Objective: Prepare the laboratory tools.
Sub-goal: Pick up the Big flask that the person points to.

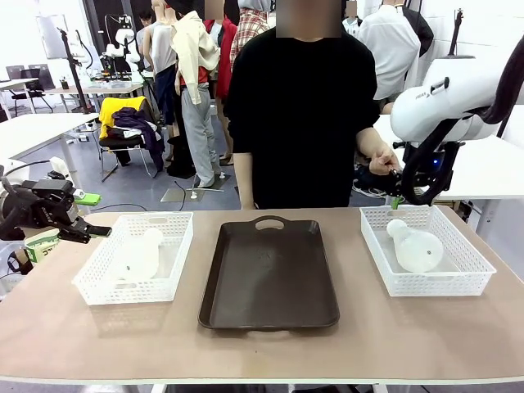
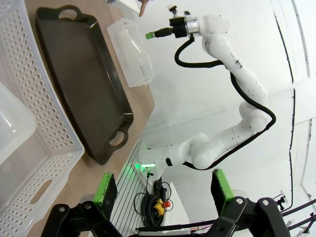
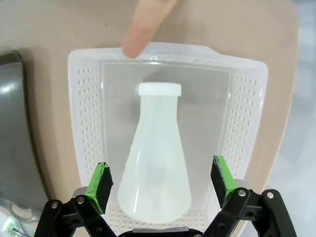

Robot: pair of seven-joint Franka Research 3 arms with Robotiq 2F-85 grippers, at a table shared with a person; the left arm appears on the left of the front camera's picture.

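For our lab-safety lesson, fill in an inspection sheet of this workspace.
Surface: brown table, dark tray at its middle, nothing on it.
Job's things: left flask lying in left basket; right flask lying in right basket.
Clutter: small white-green item at the left edge, unclear.
Grippers: left gripper open beside left basket; right gripper open over right flask.
Cables: black hose along right arm; cable on the floor.
Surroundings: person at far side, finger pointing at right basket.
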